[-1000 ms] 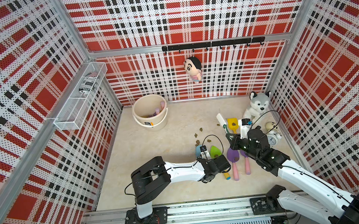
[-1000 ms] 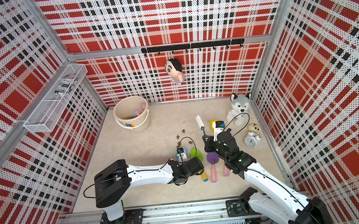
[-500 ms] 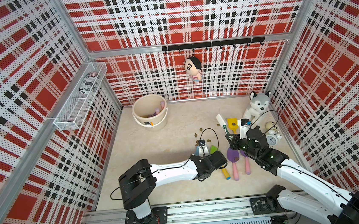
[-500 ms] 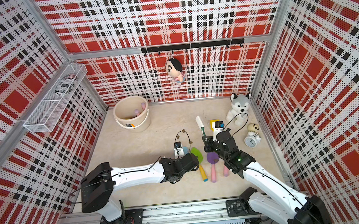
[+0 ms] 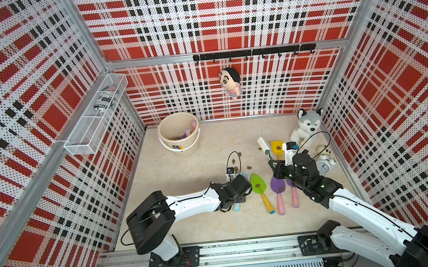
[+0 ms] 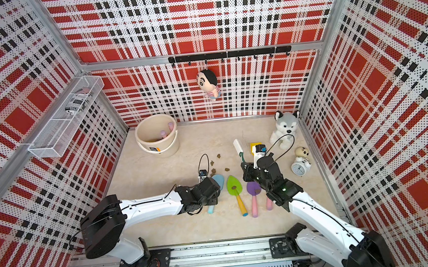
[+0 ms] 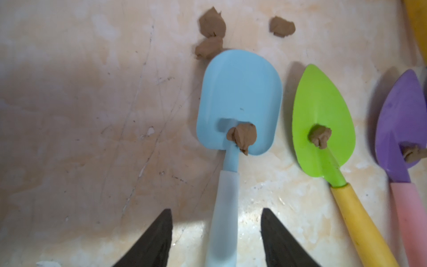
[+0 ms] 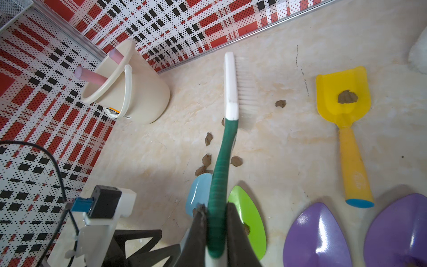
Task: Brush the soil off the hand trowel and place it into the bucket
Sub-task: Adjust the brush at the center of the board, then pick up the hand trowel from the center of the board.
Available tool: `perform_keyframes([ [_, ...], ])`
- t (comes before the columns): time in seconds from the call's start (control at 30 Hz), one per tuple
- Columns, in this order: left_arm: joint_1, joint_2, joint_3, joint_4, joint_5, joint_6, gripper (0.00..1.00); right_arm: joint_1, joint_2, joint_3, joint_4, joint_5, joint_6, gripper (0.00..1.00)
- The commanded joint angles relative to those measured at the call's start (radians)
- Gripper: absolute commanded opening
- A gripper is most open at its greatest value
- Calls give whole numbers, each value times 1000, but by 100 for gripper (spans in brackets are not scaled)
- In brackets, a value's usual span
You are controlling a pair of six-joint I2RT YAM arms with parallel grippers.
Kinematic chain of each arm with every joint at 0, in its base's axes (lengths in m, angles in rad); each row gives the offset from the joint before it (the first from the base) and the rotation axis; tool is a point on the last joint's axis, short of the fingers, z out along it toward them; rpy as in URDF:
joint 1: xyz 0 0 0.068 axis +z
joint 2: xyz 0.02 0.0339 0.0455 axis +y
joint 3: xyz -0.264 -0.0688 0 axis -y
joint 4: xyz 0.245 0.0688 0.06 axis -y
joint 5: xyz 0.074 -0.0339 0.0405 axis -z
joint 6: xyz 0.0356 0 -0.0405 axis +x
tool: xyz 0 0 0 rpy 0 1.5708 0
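clearly, the blue trowel point(image 7: 239, 101) is lying flat on the table point(image 7: 92, 115), first in a row just beside the green trowel point(image 7: 322, 120). a lump of soil point(image 7: 242, 137) is sitting where its blade meets the neck, and more lumps are lying loose beyond the blade tip. the left gripper point(image 7: 216, 219) is hanging low over the pale handle point(image 7: 225, 203) with its jaws standing apart, one on each side, neither seeming to touch it. the right gripper point(image 8: 216, 208) is clamping the green grip of the brush point(image 8: 231, 87), whose white bristled head is pointing out ahead, well clear of that blade.

the trowel is looking light, stiff and smooth, so it is probably going to slip or swivel if pinched at the very end. the middle of the handle, behind the neck, is looking like the surest hold and is leaving the blade free for the bristles. the soil is looking clay-like and may be clinging. the bucket point(image 5: 191, 146) is standing well apart by the back wall, pink handles already poking out of it.
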Motion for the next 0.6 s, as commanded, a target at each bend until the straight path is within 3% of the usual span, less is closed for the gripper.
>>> perform_keyframes([
  [0.0, -24, 44, 5, -10, 30, 35, 63, -10, 2, 27, 21, 4, -6, 0],
  [0.27, -98, 110, 11, -65, 10, 18, 58, -10, -8, 22, 18, 15, -3, 0],
  [0.57, -117, 113, 13, -80, 37, 0, 41, -9, -4, 24, 22, 8, 1, 0],
])
